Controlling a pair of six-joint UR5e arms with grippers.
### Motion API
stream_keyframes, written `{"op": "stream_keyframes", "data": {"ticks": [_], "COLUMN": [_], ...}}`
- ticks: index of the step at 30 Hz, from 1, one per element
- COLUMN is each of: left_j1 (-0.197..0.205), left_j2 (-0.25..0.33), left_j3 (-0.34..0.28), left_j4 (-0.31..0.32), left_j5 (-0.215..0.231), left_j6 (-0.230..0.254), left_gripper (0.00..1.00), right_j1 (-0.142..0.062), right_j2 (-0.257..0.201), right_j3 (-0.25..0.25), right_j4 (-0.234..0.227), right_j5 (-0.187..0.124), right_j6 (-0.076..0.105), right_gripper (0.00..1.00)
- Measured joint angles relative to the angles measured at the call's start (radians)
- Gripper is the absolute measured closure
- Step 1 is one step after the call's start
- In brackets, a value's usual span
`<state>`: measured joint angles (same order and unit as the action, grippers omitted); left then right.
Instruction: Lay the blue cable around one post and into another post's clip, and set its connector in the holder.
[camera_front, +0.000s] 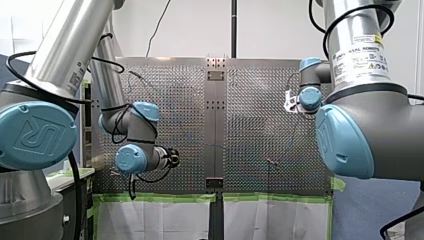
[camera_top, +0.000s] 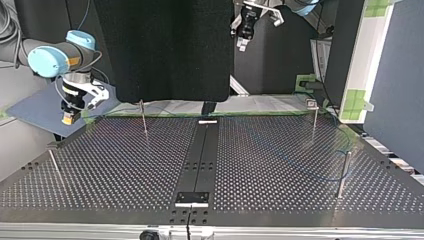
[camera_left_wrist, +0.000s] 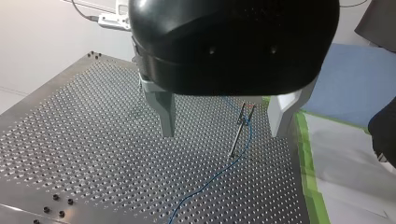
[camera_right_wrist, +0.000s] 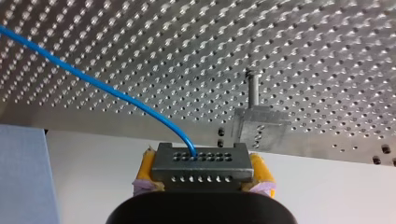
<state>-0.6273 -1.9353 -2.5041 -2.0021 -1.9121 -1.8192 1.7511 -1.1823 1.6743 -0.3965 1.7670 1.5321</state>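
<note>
Right pincer (camera_right_wrist: 203, 173): its yellow pads are closed on the two ends of the grey connector (camera_right_wrist: 201, 158).
Left pincer (camera_left_wrist: 223, 116): metal fingers spread wide, nothing between them, raised above the surface (camera_left_wrist: 84, 140).
Blue cable (camera_right_wrist: 98, 84): leaves the connector's face and runs ahead and off to one side over the perforated surface.
Connector, long axis: crosswise, from pad to pad, with its rows of holes facing the wrist camera.
Governing relation: the holder (camera_right_wrist: 259, 127), a small grey block on a short post at the surface's edge, lies ahead of the right pincer and a little to one side. The two are near but apart. The move probably calls for a short advance with a sideways correction.
Nearer arm: the right, which carries the connector. In the top view the left pincer hangs high and well apart from the holder.
Clip post (camera_left_wrist: 237, 137): ahead of the left pincer, between its fingers in that view. The cable appears to pass through the clip at its top, then trails over the surface.
Seen only in the right wrist view: the grip and the holder's face.
Seen only in the top view: the right pincer hangs off the surface's edge, at the far left.
Not resolved: whether the cable rounds a post.
</note>
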Motion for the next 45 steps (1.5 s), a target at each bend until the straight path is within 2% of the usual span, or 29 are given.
{"op": "stream_keyframes", "data": {"ticks": [9, 12, 21, 25, 31, 35, 38, 41, 45], "left_j1": [0.004, 0.006, 0.010, 0.011, 0.012, 0.014, 0.015, 0.016, 0.017], "left_j2": [0.000, 0.000, 0.000, 0.000, 0.000, -0.001, 0.000, 0.000, 0.000], "left_j3": [0.007, 0.009, 0.013, 0.020, 0.026, 0.032, 0.036, 0.036, 0.037], "left_j4": [-0.017, -0.023, -0.045, -0.062, -0.078, -0.087, -0.093, -0.094, -0.097], "left_j5": [-0.001, -0.002, -0.009, -0.021, -0.028, -0.037, -0.039, -0.040, -0.040], "left_j6": [0.000, -0.001, -0.014, -0.015, -0.023, -0.023, -0.023, -0.023, -0.023], "left_gripper": [0.02, 0.02, 0.02, 0.02, 0.02, 0.02, 0.02, 0.02, 0.02], "right_j1": [-0.038, -0.050, -0.092, -0.114, -0.146, -0.164, -0.176, -0.182, -0.189], "right_j2": [0.006, 0.007, 0.012, 0.023, 0.067, 0.086, 0.089, 0.090, 0.090], "right_j3": [-0.035, -0.053, -0.077, -0.087, -0.115, -0.121, -0.129, -0.145, -0.158], "right_j4": [0.003, 0.007, 0.010, 0.004, 0.005, -0.016, -0.032, -0.024, -0.010], "right_j5": [-0.071, -0.096, -0.180, -0.217, -0.271, -0.305, -0.329, -0.355, -0.391], "right_j6": [-0.079, -0.091, -0.108, -0.093, -0.057, -0.028, -0.005, 0.020, 0.040], "right_gripper": [1.00, 1.00, 1.00, 1.00, 1.00, 1.00, 1.00, 1.00, 1.00]}}
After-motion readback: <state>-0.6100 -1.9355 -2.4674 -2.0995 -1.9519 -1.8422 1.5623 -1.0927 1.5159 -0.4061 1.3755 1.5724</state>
